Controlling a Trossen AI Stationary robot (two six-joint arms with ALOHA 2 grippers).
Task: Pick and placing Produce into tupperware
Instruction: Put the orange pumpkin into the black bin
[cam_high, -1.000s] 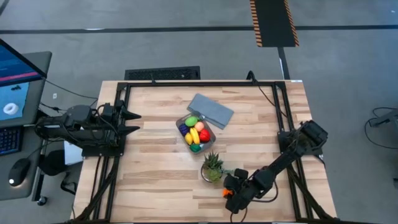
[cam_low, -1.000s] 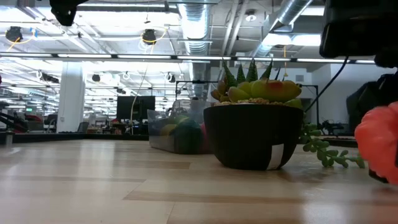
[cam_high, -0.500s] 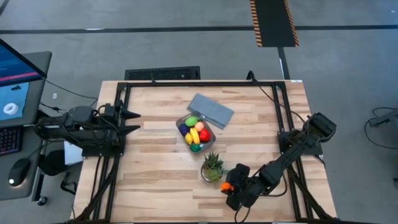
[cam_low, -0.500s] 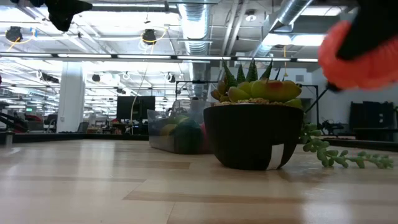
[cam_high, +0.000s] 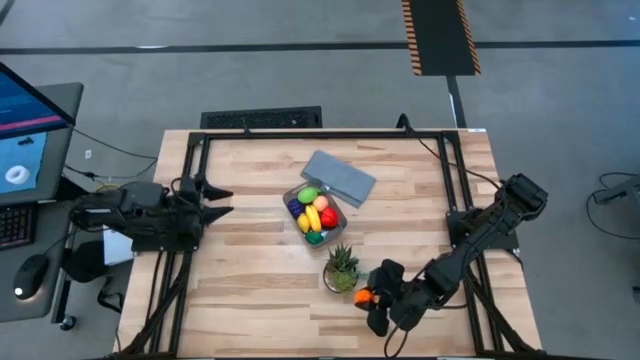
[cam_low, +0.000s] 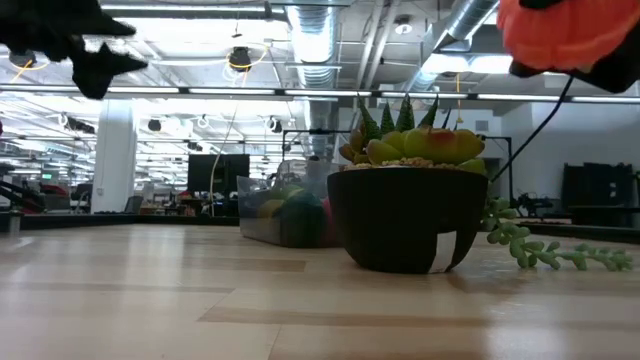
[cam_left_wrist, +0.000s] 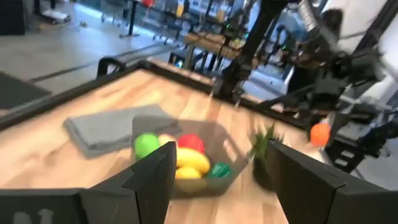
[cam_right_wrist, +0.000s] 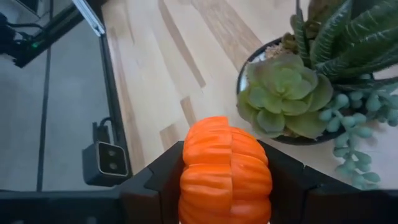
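While the right gripper (cam_high: 372, 298) clamps an orange pumpkin (cam_right_wrist: 226, 169) beside the potted plant (cam_high: 341, 268), the left gripper (cam_high: 222, 199) seems spread.

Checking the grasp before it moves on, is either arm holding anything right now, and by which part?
The right tool clamps the orange pumpkin by its two ribbed sides, lifted beside the potted plant. The left tool holds nothing.

A ribbed orange pumpkin (cam_right_wrist: 225, 168) is sitting clamped between two dark fingers (cam_right_wrist: 163, 181), held up off the table. A small clear tub (cam_high: 315, 213) with rounded corners is resting near the table's middle, and a yellow banana (cam_high: 313, 219), a green piece (cam_high: 308, 195) and a red piece (cam_high: 328, 218) are lying packed inside it.
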